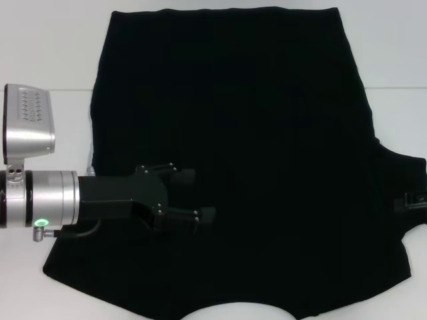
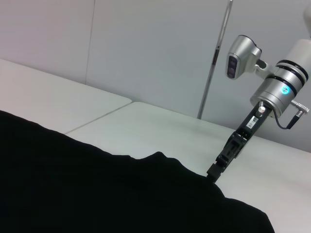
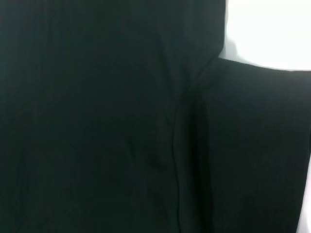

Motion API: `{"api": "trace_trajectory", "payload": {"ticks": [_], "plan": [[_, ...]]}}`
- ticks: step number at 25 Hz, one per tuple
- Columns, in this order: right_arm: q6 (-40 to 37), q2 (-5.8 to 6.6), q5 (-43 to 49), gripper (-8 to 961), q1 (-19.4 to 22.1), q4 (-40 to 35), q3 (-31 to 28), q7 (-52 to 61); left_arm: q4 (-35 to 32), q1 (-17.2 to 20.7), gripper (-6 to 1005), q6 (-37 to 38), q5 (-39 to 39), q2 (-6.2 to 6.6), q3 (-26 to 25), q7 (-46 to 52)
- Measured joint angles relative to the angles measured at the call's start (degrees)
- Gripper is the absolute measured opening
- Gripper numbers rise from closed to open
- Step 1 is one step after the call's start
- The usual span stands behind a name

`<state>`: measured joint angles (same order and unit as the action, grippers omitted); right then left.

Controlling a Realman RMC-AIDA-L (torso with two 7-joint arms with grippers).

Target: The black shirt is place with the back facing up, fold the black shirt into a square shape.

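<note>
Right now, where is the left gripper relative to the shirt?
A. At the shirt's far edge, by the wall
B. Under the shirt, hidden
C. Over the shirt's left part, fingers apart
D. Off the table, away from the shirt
C: in the head view the left gripper reaches in from the left over the shirt, its two fingers spread apart above the fabric; the right gripper sits at the shirt's right sleeve.

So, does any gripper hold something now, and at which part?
Left gripper holds nothing, open above the black shirt. Right gripper touches the sleeve edge; grip cannot be told.
</note>
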<state>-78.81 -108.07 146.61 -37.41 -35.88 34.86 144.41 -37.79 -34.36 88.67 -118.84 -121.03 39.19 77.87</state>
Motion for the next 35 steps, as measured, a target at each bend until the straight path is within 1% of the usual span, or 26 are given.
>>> {"api": "trace_trajectory", "payload": {"ticks": [5, 13, 17, 29, 35], "plan": [[-0.5, 0.20, 0.0, 910, -0.1, 0.1, 0.0, -0.1, -0.1, 0.0, 933, -0.1, 0.0, 0.00, -0.1, 0.3], [-4.1, 0.43, 0.0, 909, 0.1, -0.4, 0.0, -0.6, -0.2, -0.1, 933, -0.3, 0.0, 0.01, 0.0, 0.5], [-4.0, 0.42, 0.0, 908, 0.2, -0.2, 0.0, -0.6, -0.2, -0.1, 933, -0.5, 0.0, 0.01, 0.2, 0.6], [0.2, -0.66, 0.0, 907, -0.5, 0.2, 0.3, -0.2, -0.3, -0.2, 934, -0.6, 0.0, 0.01, 0.4, 1.3], [0.8, -0.79, -0.1, 907, -0.9, 0.2, 0.4, -0.3, -0.4, -0.2, 934, -0.6, 0.0, 0.08, 0.2, 1.3]]}}
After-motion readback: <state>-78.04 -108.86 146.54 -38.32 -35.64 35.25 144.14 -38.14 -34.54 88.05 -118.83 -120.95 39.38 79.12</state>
